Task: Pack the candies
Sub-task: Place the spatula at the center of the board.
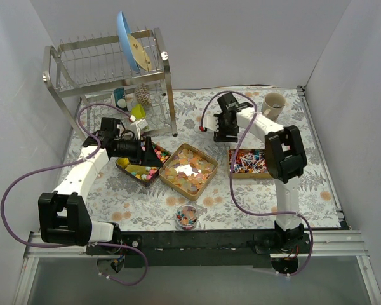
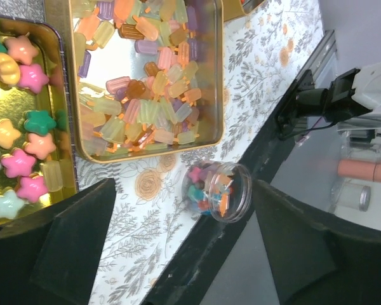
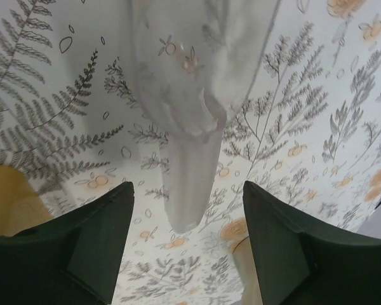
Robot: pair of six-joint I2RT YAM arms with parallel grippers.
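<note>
Pastel star candies [image 1: 141,169] fill the left gold tin, and they also show in the left wrist view [image 2: 20,130]. Orange-yellow translucent pieces [image 1: 189,169] fill the middle tin, also in the left wrist view [image 2: 143,89]. Red-white-blue wrapped candies [image 1: 247,161] fill the right tin. A small clear jar [image 1: 186,216] holding mixed candies stands near the table's front edge, also in the left wrist view [image 2: 217,189]. My left gripper [image 1: 151,152] is open and empty above the star tin; the left wrist view [image 2: 184,248] shows the same. My right gripper [image 1: 221,133] is open and empty over the bare cloth behind the tins, as in the right wrist view [image 3: 187,244].
A metal dish rack [image 1: 108,76] with a blue plate [image 1: 128,41] stands at the back left. A beige mug [image 1: 273,106] stands at the back right. A pale grey elongated shape [image 3: 190,146] lies over the cloth below my right gripper; I cannot tell what it is.
</note>
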